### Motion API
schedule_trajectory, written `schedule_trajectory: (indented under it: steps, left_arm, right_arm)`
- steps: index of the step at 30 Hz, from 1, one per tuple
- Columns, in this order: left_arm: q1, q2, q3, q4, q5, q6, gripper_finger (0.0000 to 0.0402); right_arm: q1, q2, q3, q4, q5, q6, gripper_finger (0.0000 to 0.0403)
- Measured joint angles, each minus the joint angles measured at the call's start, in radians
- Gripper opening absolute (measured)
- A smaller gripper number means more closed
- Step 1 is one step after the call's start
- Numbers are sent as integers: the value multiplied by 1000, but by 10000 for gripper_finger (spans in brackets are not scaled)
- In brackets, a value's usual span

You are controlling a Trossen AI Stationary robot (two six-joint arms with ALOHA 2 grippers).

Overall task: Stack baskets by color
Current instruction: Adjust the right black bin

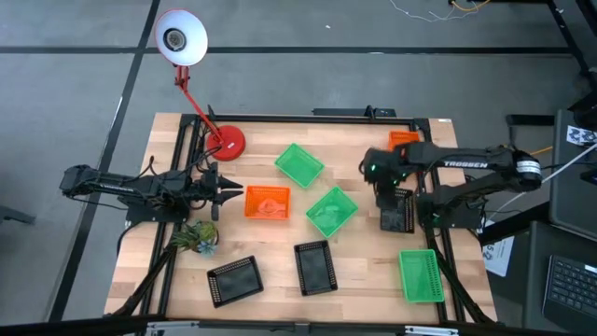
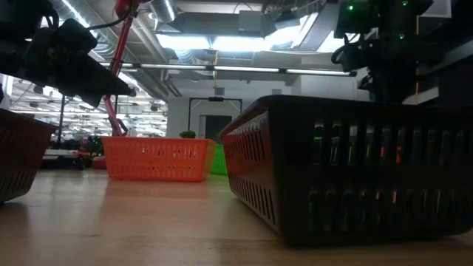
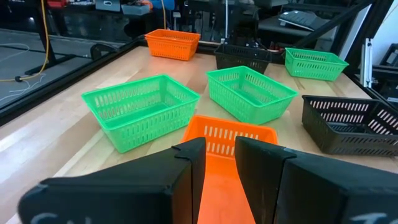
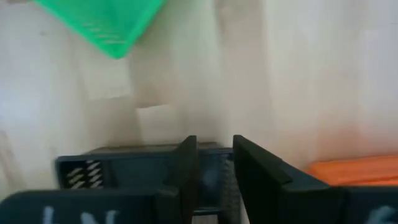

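Observation:
Mesh baskets lie spread on the wooden table: an orange one (image 1: 267,202), two green ones (image 1: 299,164) (image 1: 331,211) in the middle, two black ones (image 1: 313,266) (image 1: 234,280) near the front, a green one (image 1: 421,275) at the front right and an orange one (image 1: 403,140) at the far right. My right gripper (image 1: 387,196) points down over the right side, part open above another black basket (image 1: 397,215). My left gripper (image 1: 235,191) stays level just left of the middle orange basket (image 3: 217,134), open and holding nothing. My right gripper holds nothing between its two fingers, which point down from above. Both fingers are above the black basket. The basket stays close under the fingers, on the table.
A red lamp base (image 1: 229,142) with a white shade stands at the far left. A small green plant (image 1: 198,237) sits below my left arm. In the low view, a black basket (image 2: 347,166) fills the foreground. Bare wood shows between the baskets at the centre front.

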Motion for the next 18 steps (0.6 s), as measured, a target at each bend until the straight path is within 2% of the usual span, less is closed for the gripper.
schedule_trajectory:
  steps: [7,14,18]
  left_arm:
    - [0,0,0,0,-18,0,80]
    - [0,0,0,-2,-26,0,80]
    - [0,0,0,-2,-26,0,80]
  right_arm:
    - [156,149,0,5,0,73,103]
    - [196,257,-1,-7,2,133,103]
    - [202,279,-1,-75,2,171,103]
